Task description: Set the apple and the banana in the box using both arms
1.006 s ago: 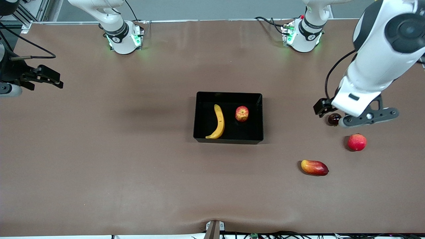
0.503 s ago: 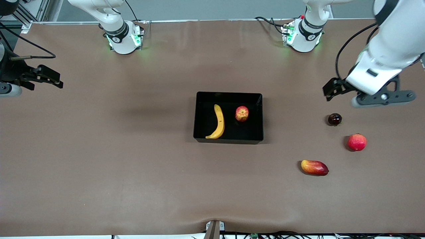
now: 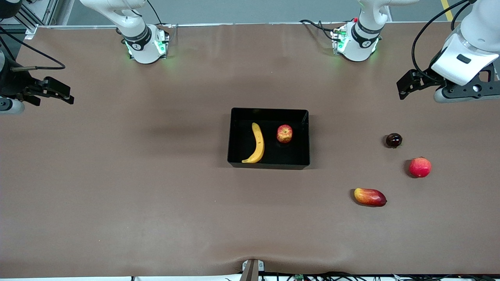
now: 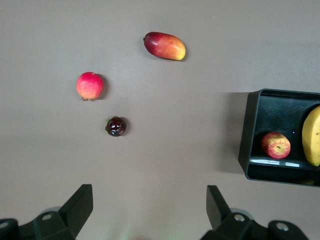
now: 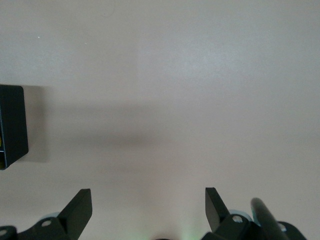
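The black box (image 3: 268, 166) stands mid-table. The yellow banana (image 3: 256, 143) and the streaked red apple (image 3: 284, 133) lie side by side inside it, apart from each other. My left gripper (image 3: 465, 91) hangs open and empty over bare table at the left arm's end. In the left wrist view its fingers (image 4: 150, 210) are spread wide, with the box (image 4: 248, 135), apple (image 4: 275, 145) and banana (image 4: 312, 136) off to one side. My right gripper (image 3: 11, 104) is open and empty over the right arm's end; the right wrist view (image 5: 148, 210) shows only a corner of the box (image 5: 11, 125).
Three other fruits lie toward the left arm's end: a small dark round fruit (image 3: 393, 140), a pinkish-red round fruit (image 3: 420, 167) and an oblong red-and-yellow fruit (image 3: 370, 196). All three show in the left wrist view (image 4: 116, 126), (image 4: 90, 85), (image 4: 164, 46).
My left gripper has moved from over the small dark fruit toward the robots' bases and the left arm's end of the table. The right arm and all fruit stayed still.
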